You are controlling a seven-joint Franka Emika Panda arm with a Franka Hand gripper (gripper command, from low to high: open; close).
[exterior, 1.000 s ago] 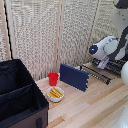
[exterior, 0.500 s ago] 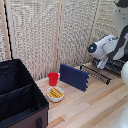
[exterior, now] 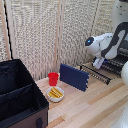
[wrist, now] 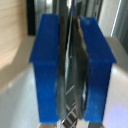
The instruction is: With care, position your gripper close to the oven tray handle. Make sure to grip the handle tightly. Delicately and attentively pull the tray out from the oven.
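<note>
from where i stand, the white arm has shifted a little over the last second and is still moving at the right of the exterior view, and the oven tray (exterior: 100,74) lies just as far out from the oven (exterior: 119,59) as it did a moment ago. i read that as a moment mid-pull, with the rack part-way drawn and more travel left.

going by size, the big black fabric bin (exterior: 20,100) fills the lower left of the frame; its two compartments look dark and i cannot tell what, if anything, lies inside. the oven is at the right edge, mostly behind the arm, with the wire rack jutting from it toward the centre. left of that, an upright dark-blue panel (exterior: 74,76) stands on the wooden worktop (exterior: 90,107). in front of it is a small white bowl (exterior: 55,93) holding yellow strips, chips or fries by the look, and touching its rim behind is a red cup (exterior: 53,78) whose contents are hidden.

the gripper (exterior: 98,63) hangs over the rack's outer edge. in the wrist view the blue fingers (wrist: 48,65) are pinching a thin dark rail between them, which i take to be the handle (wrist: 73,60).
</note>
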